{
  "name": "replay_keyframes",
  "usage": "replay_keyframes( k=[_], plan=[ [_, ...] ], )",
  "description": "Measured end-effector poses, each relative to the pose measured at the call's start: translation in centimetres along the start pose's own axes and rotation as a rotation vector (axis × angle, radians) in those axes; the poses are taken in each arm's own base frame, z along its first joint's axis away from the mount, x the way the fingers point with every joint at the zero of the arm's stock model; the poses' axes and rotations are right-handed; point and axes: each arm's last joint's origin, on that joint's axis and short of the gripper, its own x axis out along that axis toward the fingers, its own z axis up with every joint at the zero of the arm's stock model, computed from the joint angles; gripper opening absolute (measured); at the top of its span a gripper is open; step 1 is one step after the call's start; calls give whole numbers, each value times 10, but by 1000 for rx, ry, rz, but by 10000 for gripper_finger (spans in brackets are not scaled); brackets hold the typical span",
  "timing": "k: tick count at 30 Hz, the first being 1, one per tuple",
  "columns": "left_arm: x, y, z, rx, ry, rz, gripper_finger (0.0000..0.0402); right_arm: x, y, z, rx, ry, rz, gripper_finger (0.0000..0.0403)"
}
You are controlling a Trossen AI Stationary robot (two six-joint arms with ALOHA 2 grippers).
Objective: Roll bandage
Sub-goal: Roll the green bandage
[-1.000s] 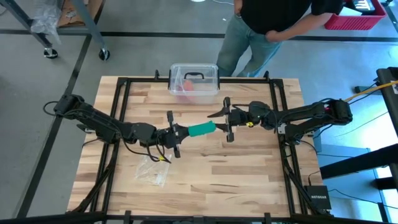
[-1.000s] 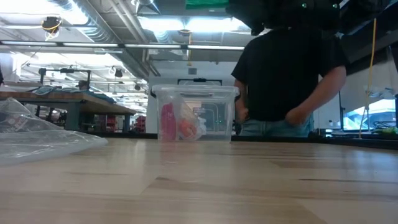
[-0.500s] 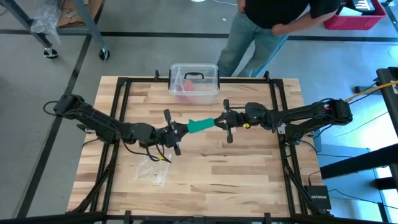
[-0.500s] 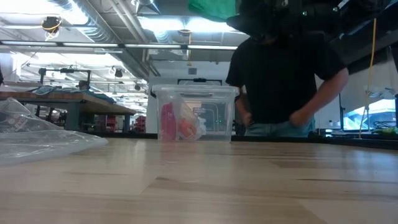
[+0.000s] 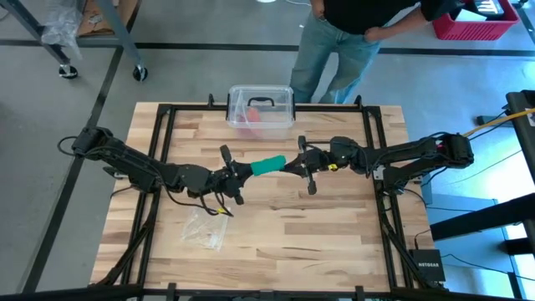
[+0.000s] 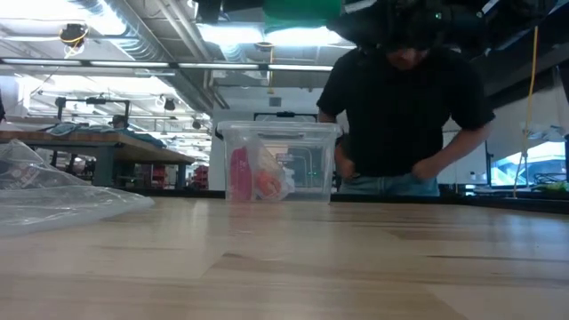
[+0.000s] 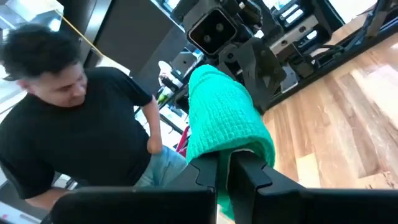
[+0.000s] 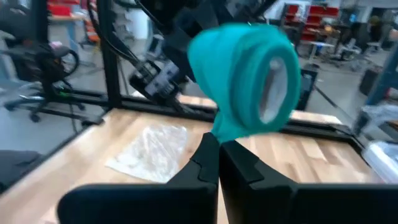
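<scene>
The bandage (image 5: 269, 164), a green roll, hangs in the air over the middle of the table (image 5: 334, 242), held between both grippers. The left gripper (image 5: 240, 171) is clenched on one end; the right gripper (image 5: 292, 165) pinches the other, jaws closed on the cloth. Behind it stands a clear box (image 5: 261, 108); nearer the front lies a wrapper (image 5: 206, 228). A person (image 5: 351, 33) stands beyond the table.
</scene>
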Motion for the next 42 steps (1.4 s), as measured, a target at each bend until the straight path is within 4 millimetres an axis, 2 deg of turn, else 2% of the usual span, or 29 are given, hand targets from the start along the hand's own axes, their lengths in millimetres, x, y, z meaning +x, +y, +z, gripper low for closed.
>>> replay_keyframes(
  k=[8,16,20,26,35,37,42],
  plan=[
    [1,-2,-1,6,-11,-25,8,0,1,3,90,-34,42,30],
    [4,-2,-5,26,15,-36,8,1,5,3,89,-28,53,129],
    [7,-3,-12,32,54,-51,8,1,4,-1,100,10,44,160],
    [12,-3,-20,11,101,-55,8,1,5,-4,108,36,49,165],
    [21,-3,-35,-37,145,-86,8,-3,7,-24,165,253,38,165],
    [21,-3,-34,-63,132,-97,8,-8,8,-21,167,270,32,165],
    [23,-8,-35,-127,79,-199,8,-29,10,7,141,186,4,165]
  ],
)
